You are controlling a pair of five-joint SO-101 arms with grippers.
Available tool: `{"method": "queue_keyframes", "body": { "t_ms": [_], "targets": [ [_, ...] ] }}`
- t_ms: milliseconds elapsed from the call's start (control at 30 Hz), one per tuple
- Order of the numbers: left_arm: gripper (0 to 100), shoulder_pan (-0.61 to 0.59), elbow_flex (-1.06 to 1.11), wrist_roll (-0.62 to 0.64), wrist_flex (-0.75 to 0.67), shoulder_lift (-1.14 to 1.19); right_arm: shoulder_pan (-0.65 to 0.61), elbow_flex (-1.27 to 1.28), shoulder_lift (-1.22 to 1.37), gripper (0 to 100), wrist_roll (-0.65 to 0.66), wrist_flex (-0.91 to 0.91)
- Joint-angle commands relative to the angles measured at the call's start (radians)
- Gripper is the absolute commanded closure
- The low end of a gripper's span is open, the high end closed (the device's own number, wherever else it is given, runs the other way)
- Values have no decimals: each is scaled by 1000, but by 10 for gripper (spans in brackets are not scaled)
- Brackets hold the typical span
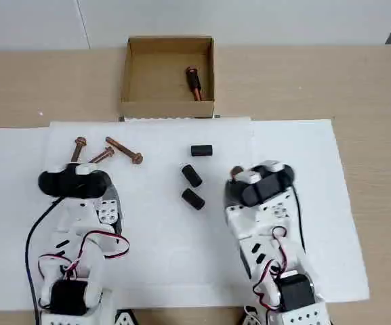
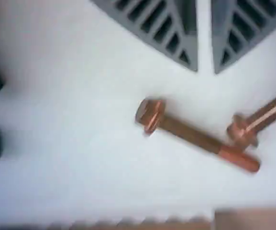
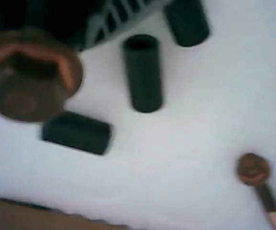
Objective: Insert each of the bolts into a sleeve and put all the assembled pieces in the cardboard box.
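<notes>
Three copper bolts (image 1: 124, 150) lie on the white sheet at the left. In the left wrist view one bolt (image 2: 190, 136) lies just beyond my left gripper (image 2: 205, 67), whose grey fingers stand together with a thin slit and hold nothing. A second bolt (image 2: 259, 117) touches it. Three black sleeves (image 1: 191, 175) lie in the middle, apart from each other. My right gripper (image 1: 238, 177) is shut on a bolt (image 3: 27, 81), held close beside the sleeves (image 3: 142, 72). The cardboard box (image 1: 168, 108) at the back holds one assembled piece (image 1: 194, 83).
A white sheet (image 1: 303, 237) covers the wooden table's near half, and both arms reach over it. The box sits just past its far edge. A loose bolt (image 3: 257, 175) shows farther off in the right wrist view. The sheet's right side is bare.
</notes>
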Motion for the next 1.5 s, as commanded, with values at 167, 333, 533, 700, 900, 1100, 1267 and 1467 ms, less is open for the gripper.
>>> {"method": "queue_keyframes", "body": {
  "t_ms": [167,333,533,700,900,1100,1267,1467],
  "targets": [
    [995,-8,87,-71,2,-8,25,-176,79,995,-87,-35],
    [995,-8,119,-71,-5,-9,19,-422,409,996,-94,-44],
    [995,-5,119,-71,-5,-9,21,-775,869,995,-91,-44],
    [995,-5,119,-71,-5,-9,22,-1033,1190,995,-87,-44],
    [995,-5,119,-71,-5,-9,21,-1336,1501,995,35,-82],
    [995,-5,119,-71,-5,-9,16,-1573,1768,995,302,-171],
    [995,-5,119,-71,-5,-9,7,-1737,1957,995,466,-225],
    [995,-5,119,-69,-5,-9,-48,-1854,2137,995,608,-315]
  ]
}}
